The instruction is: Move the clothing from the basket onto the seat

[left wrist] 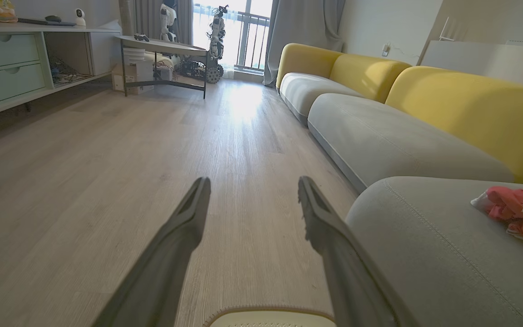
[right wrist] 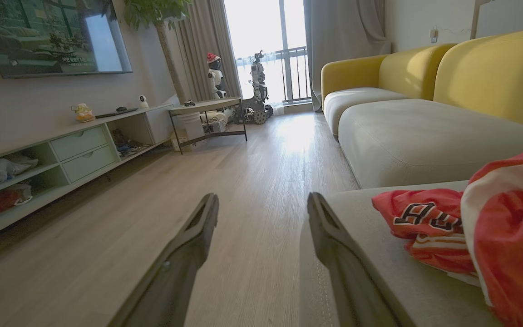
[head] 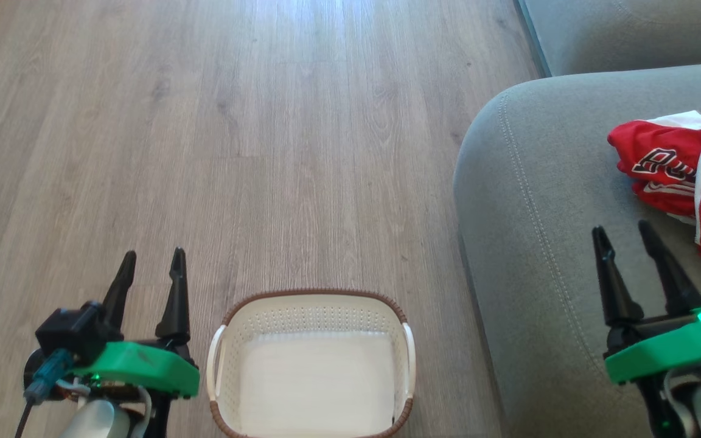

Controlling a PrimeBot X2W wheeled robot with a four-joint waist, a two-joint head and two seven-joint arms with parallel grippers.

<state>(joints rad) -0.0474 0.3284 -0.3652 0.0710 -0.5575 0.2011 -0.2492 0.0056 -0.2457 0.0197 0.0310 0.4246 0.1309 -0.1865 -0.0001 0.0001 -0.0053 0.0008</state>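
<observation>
The clothing (head: 685, 176), red with white trim and black-and-white lettering, lies bunched on the grey-green seat (head: 539, 201) at the right. It also shows at the right edge of the left wrist view, clothing (left wrist: 520, 209), and in the right wrist view, clothing (right wrist: 470, 227). The white basket (head: 314, 365) with its brown rim stands on the floor at bottom centre, its inside bare. My left gripper (head: 151, 261) hangs open just left of the basket. My right gripper (head: 623, 234) is open over the seat, a short way left of the clothing, holding nothing.
Wood floor (head: 235, 134) stretches ahead. A second sofa cushion (head: 630, 30) lies beyond the seat, with yellow backrests (right wrist: 493, 68). A low cabinet (right wrist: 61, 154) lines the left wall and a side table (right wrist: 207, 113) stands far off near the window.
</observation>
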